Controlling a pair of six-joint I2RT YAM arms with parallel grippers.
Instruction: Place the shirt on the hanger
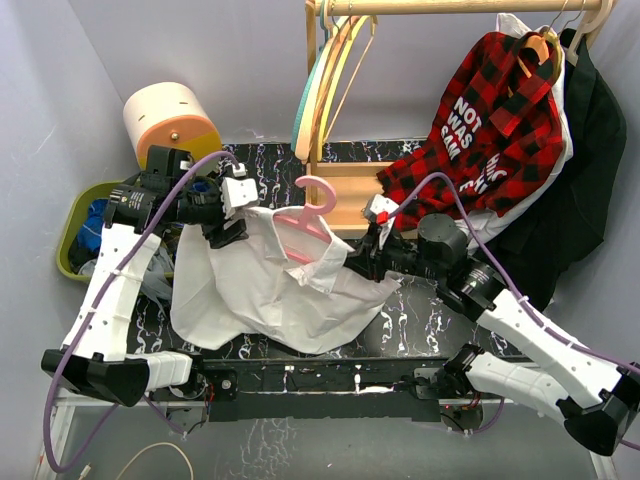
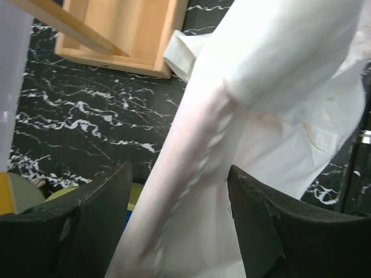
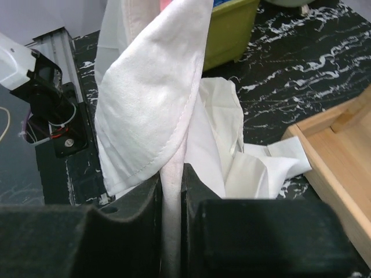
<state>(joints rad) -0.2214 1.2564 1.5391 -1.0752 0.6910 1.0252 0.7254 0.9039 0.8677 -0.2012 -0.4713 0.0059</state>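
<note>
My right pincer (image 3: 172, 191) is clenched on the shirt (image 1: 270, 290), draped mid-counter over the hanger (image 1: 312, 200), while my left pincer (image 2: 178, 174) gapes around loose cloth, so I judge both shoulders threaded.

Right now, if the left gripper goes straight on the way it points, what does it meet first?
The shirt: its white cloth runs between the fingers of the left gripper, right in its line. Whether it touches them is unclear.
</note>
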